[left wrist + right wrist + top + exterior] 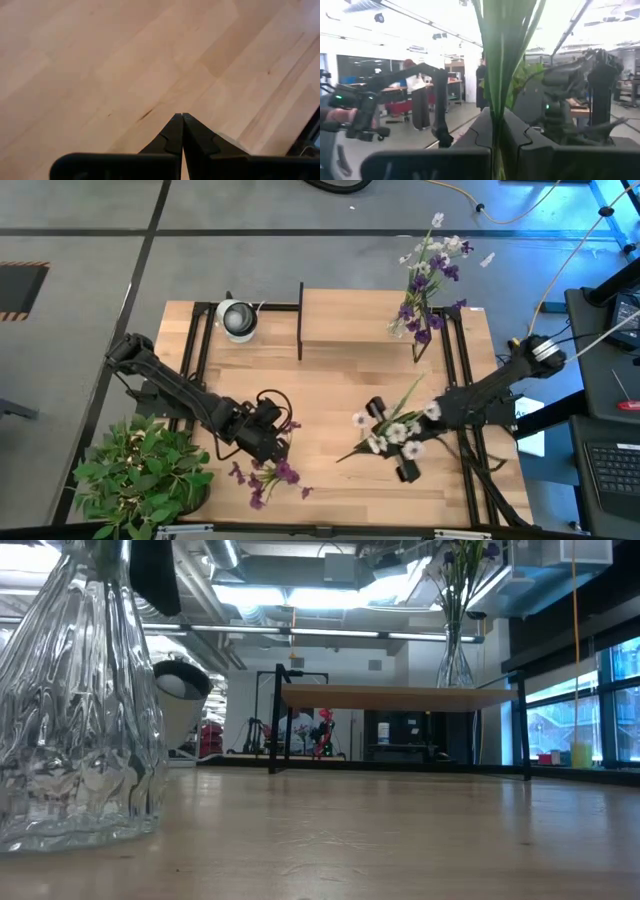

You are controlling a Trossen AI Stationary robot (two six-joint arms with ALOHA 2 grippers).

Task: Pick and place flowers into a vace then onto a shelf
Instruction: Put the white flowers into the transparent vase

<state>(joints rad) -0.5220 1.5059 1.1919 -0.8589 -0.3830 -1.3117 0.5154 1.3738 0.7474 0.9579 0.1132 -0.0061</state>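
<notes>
Right tool (pixel 393 442) clenched on a white-flower stem (pixel 395 425), sitting over the right-centre of the desk (pixel 330 405). In the right wrist view the green stalk (pixel 500 75) runs up between the closed fingers (pixel 480 132), held near the cut end so the blossoms swing free for feeding into a vase neck.

Left tool (pixel 268 425) is over the near-left of the desk, fingers pressed together on nothing; its wrist view shows only bare wood past the joined tips (pixel 182 119). Purple flowers (pixel 268 478) stand in a clear glass vase just beside it (likely next to be picked).

A clear ribbed glass vase (pixel 75 710) looms close in the low view. Its spot on the desk is beside the left tool, under the purple flowers.

The shelf (pixel 355 320) at the far side already carries a vase of purple and white flowers (pixel 428 275) at its right end. A round white-and-black object (pixel 237 318) sits left of the shelf, and a leafy potted plant (pixel 145 475) at the near-left corner, out of the working lane.
</notes>
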